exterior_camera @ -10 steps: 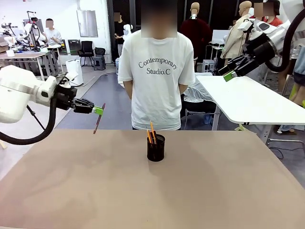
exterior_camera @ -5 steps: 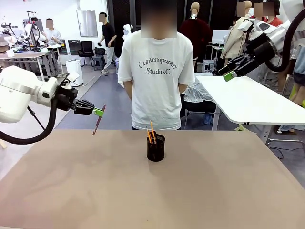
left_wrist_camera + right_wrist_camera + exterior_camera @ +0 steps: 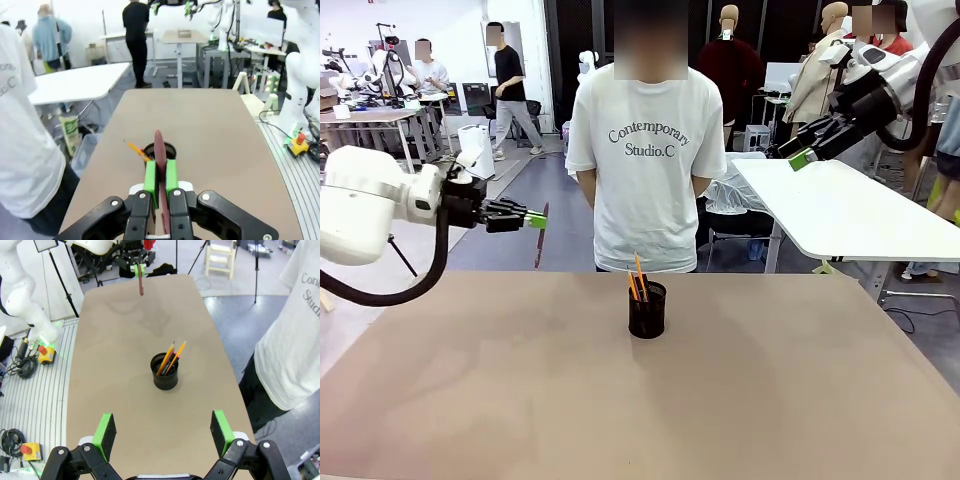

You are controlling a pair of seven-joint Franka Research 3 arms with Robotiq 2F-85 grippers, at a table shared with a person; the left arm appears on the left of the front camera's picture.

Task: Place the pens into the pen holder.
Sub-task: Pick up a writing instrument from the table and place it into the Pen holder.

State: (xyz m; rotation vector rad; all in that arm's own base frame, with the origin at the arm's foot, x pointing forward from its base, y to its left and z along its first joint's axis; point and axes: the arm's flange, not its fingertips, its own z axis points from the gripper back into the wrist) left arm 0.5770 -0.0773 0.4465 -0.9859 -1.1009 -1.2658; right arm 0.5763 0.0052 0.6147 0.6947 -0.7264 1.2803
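**Left arm lifting the last pen toward the holder.**
Your left gripper (image 3: 534,219) is clamped on the brownish-pink pen (image 3: 540,236), which over the past second has risen and swung from a slant to hang nearly straight down, still above the table's (image 3: 470,400) far-left edge and well apart from the pen holder (image 3: 647,310). The holder, mid-table in front of the person (image 3: 646,140), already carries several pens (image 3: 636,278). Your right gripper (image 3: 162,434) waits high up, jaws spread and empty. Judged remaining: carry across, lower, release.
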